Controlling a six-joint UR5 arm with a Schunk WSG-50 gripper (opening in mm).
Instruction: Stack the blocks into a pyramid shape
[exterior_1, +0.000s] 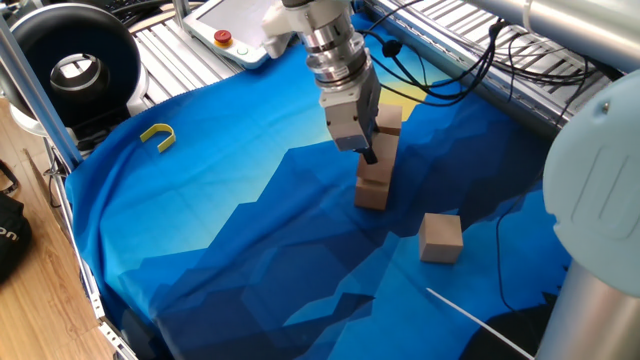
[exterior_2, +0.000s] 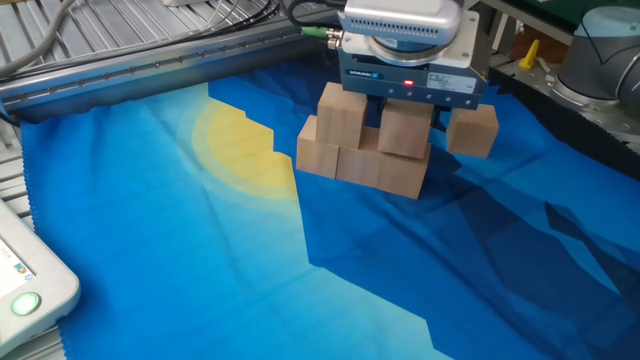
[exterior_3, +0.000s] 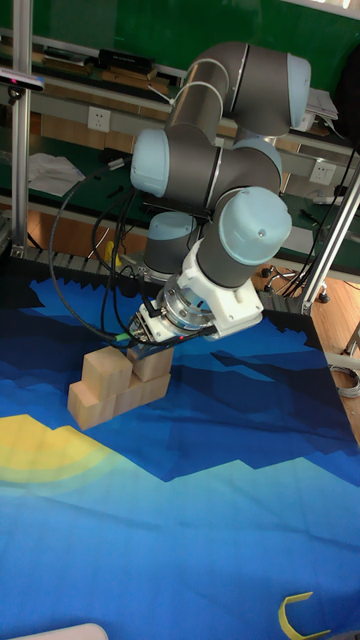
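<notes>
We see a robot arm over a worktop (exterior_2: 150, 260) draped in blue cloth. Its end effector (exterior_2: 405, 118) is clamped on a wooden block (exterior_2: 404, 130), holding it in the second layer of a small stack. Below it three blocks (exterior_2: 362, 165) sit in a row, touching; another upper block (exterior_2: 340, 114) rests beside the held one. One spare block (exterior_1: 440, 237) lies apart on the cloth, and a small yellow U-shaped piece (exterior_1: 158, 136) lies well away. We judge the step to be seating this block: lower it flat over the seam between two base blocks, then release without nudging its neighbour. The blocks are cubes with no long axis; the held one sits level, faces roughly in line with the row.
</notes>
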